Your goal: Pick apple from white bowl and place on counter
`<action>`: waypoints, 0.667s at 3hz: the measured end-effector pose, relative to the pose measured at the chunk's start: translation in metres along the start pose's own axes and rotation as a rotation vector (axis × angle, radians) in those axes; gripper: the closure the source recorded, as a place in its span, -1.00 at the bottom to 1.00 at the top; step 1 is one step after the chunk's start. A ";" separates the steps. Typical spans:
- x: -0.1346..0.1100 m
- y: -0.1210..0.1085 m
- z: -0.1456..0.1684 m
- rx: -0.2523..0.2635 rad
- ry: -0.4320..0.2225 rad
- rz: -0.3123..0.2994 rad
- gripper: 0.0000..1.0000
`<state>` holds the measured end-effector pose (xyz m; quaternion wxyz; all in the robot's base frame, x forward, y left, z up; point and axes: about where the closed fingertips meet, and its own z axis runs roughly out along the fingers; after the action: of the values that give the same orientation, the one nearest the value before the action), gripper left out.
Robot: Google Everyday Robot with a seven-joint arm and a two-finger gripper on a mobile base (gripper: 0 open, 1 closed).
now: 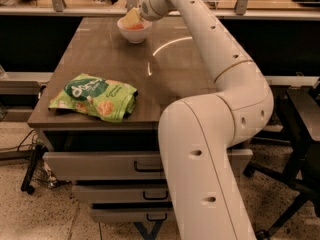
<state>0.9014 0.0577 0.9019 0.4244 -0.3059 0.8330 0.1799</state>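
Your gripper hangs at the bowl's rim, and the apple lies just beneath it, inside the bowl. You cannot tell whether the gripper is released or clenched. Centre over the fruit, grip gently, then lift straight up so the bowl doesn't tip. Set it down on bare counter nearby. Count: one apple, one bowl, one bag, three drawers.

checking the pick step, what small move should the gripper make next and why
Probably ease the gripper slightly lower and take hold of the apple. The gripper sits right at the rim of the white bowl, at the far end of the counter, and the apple lies inside the bowl, not yet lifted.
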 end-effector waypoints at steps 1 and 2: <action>0.001 0.000 0.003 0.013 0.009 0.006 -0.24; 0.000 0.002 0.004 0.014 0.011 0.004 -0.20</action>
<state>0.9024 0.0615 0.9001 0.4215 -0.3021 0.8373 0.1731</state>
